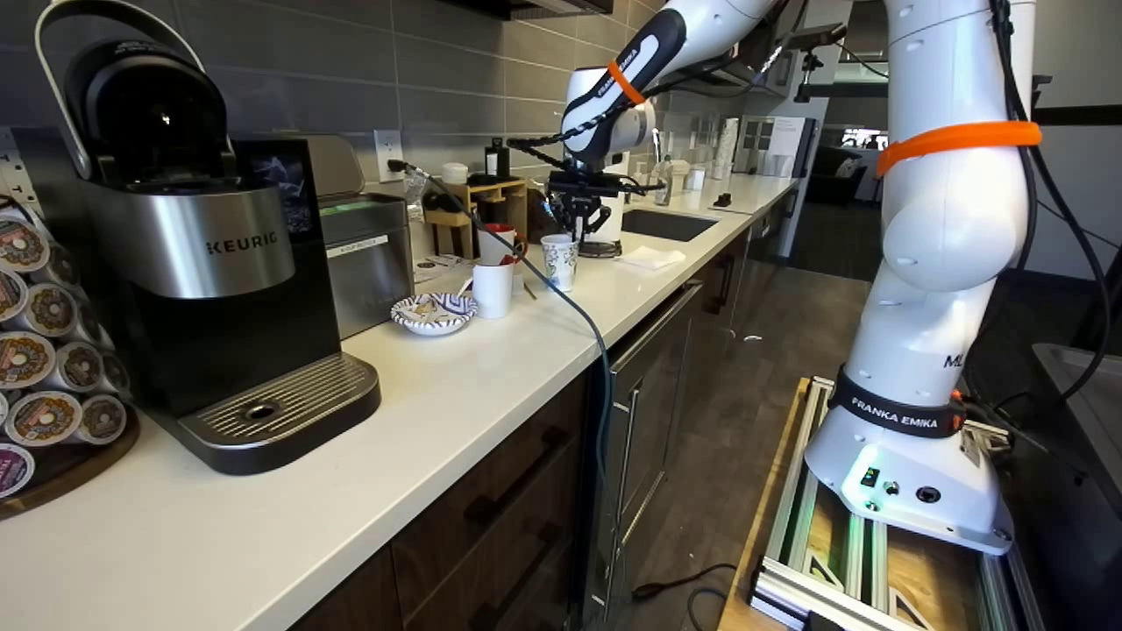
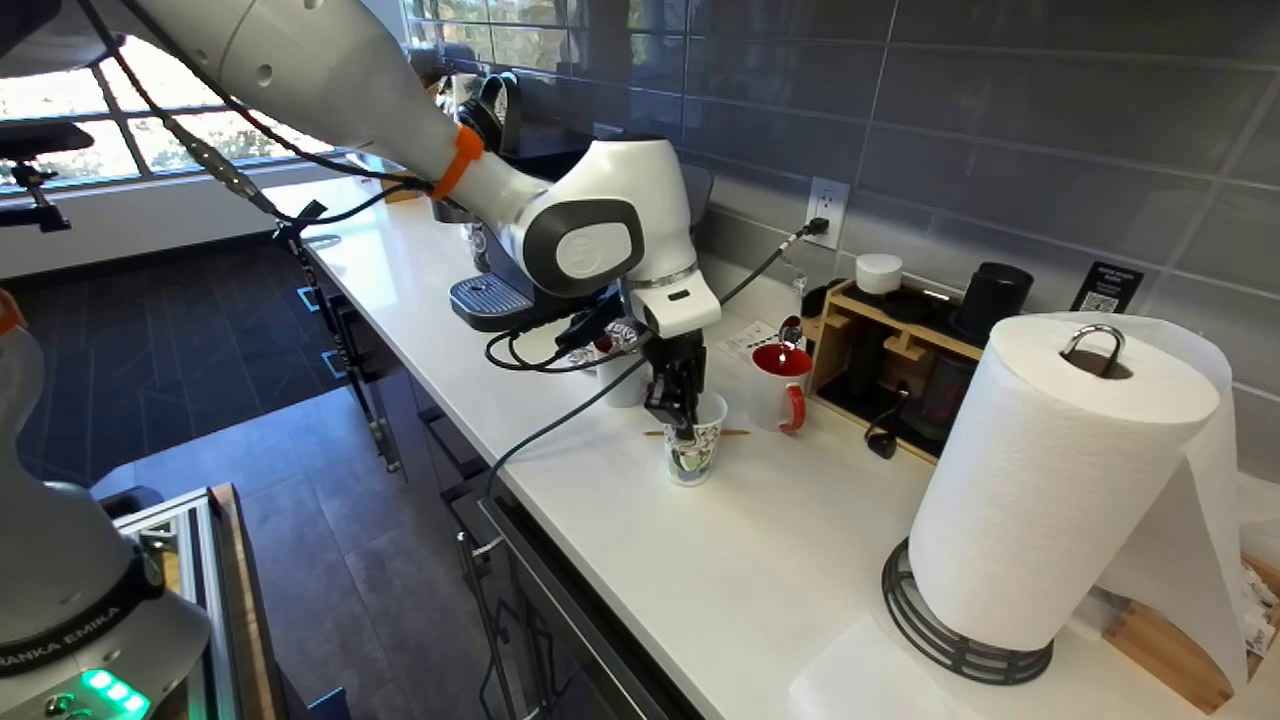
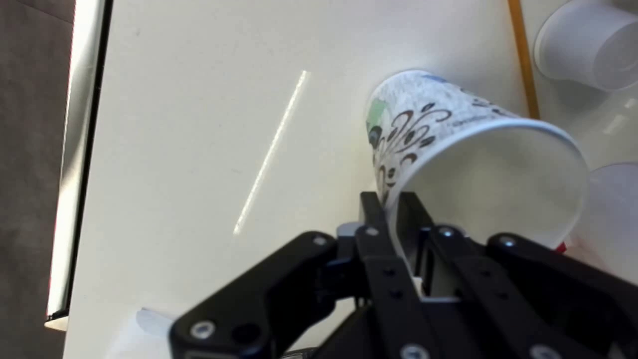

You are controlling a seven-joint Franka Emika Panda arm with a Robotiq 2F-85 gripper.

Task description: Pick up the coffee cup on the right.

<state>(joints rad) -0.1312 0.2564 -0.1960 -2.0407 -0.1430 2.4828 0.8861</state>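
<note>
A white paper cup with a brown and green pattern stands upright on the counter in both exterior views (image 1: 559, 265) (image 2: 694, 460). It also shows in the wrist view (image 3: 423, 112), with its open mouth toward the camera. My gripper (image 3: 390, 199) straddles its near wall, one finger outside and one inside the rim, with a narrow gap between the fingers. The gripper points down at the cup in both exterior views (image 1: 582, 223) (image 2: 684, 425). No wholly orange-red cup shows. A white mug with red inside and red handle (image 2: 768, 400) stands closer to the wall.
A plain white cup (image 1: 493, 291) and patterned bowl (image 1: 434, 313) stand beside the paper cup. A brown stick (image 3: 523, 55) and small white tub (image 3: 588, 45) lie close by. A cable (image 2: 560, 425) crosses the counter. A paper-towel roll (image 2: 1050, 490) and wooden organizer (image 2: 825, 355) stand near the wall.
</note>
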